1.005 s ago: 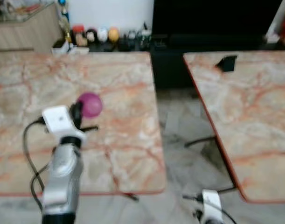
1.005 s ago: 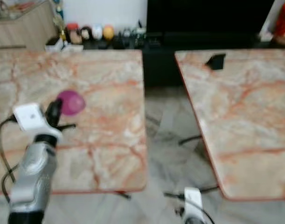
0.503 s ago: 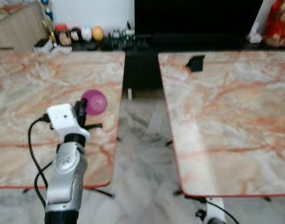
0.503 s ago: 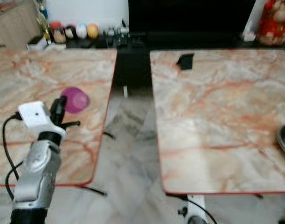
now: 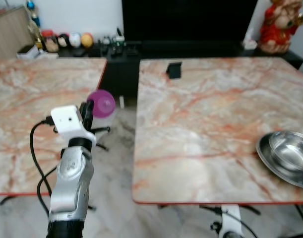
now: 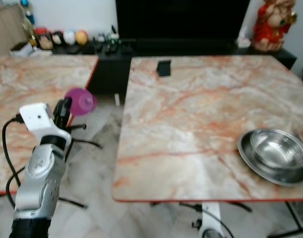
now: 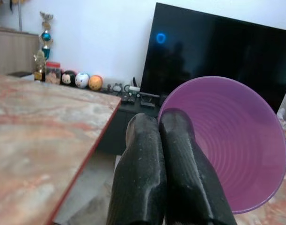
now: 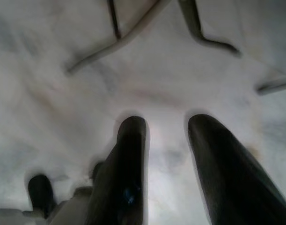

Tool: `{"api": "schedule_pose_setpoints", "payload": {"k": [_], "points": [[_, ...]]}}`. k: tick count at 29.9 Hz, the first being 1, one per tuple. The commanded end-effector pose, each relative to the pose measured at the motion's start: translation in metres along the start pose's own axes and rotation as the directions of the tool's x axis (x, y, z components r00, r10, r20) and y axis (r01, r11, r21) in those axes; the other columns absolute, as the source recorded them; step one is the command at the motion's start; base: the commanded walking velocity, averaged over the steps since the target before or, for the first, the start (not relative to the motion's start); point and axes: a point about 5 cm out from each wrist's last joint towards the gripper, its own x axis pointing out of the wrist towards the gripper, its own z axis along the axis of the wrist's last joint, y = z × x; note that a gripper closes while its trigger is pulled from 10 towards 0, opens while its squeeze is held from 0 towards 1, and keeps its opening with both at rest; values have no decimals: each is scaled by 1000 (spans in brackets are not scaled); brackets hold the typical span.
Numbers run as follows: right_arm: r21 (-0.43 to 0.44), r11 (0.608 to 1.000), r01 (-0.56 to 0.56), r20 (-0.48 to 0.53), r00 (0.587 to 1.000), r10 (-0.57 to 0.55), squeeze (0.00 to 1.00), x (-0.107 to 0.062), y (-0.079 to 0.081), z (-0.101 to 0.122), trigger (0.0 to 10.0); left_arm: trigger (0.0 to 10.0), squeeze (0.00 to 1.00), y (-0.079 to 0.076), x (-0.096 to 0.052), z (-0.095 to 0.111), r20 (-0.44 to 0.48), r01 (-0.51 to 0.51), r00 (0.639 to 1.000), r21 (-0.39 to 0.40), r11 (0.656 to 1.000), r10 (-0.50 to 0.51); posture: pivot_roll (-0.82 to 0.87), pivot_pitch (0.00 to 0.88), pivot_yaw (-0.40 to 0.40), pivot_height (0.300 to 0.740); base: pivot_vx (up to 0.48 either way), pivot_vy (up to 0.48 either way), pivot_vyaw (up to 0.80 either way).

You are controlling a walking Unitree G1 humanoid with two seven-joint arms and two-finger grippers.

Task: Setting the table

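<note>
1. Your left gripper [image 7: 159, 140] has its fingers pressed together on the rim of the translucent purple plastic cup [image 5: 101, 102], held up over the gap between the 2 marble tabletops [image 5: 201, 129].
2. Your right gripper [image 8: 168, 154] hangs over the floor, fingers spread.
3. The shiny steel bowl [image 6: 277, 151], apparently on a steel plate, sits near the middle of the right tabletop's front half.

Two marble-topped benches in a living room

The left bench [image 5: 37, 109] and the right bench [image 5: 206, 124], both veined orange and edged in red, stand apart over a pale marbled floor [image 5: 116, 148]. Behind them a large dark television [image 5: 188, 20] sits on a low black cabinet [image 5: 141, 49] against a white wall [image 5: 77, 15], with small round ornaments [image 5: 74, 39] and a red figurine [image 5: 280, 25]
</note>
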Motion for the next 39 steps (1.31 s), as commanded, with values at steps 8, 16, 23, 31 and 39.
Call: {"api": "schedule_pose_setpoints", "payload": {"k": [8, 16, 23, 31, 39], "points": [[12, 1000, -19, -4, 1000, 19, 0, 0, 8, -1, 10000, 10000, 0, 3, 2, 4, 16, -13, 1000, 16, 1000, 13, -25, 0, -3, 740, 0, -464, 0], [7, 1000, -20, -3, 1000, 20, 0, 0, 7, 0, 10000, 10000, 0, 3, 2, 4, 15, -12, 1000, 15, 1000, 12, -24, 0, -7, 740, 0, -465, 0], [6, 1000, -19, -4, 1000, 19, 0, 0, 7, 0, 10000, 10000, 0, 3, 1, 3, 8, -10, 1000, 19, 1000, 10, -26, 0, -8, 740, 0, -464, 0], [2, 1000, -19, -4, 1000, 19, 0, 0, 7, -1, 10000, 10000, 0, 19, 3, 0, -42, 55, 998, 171, 984, -49, -31, 0, -5, 740, 0, -446, 0], [-4, 1000, -22, -4, 1000, 22, 0, 0, 7, -1, 10000, 10000, 0, 40, 8, -21, -260, 98, 964, 174, 980, -50, -35, 0, -4, 740, 0, -40, 0]]}}
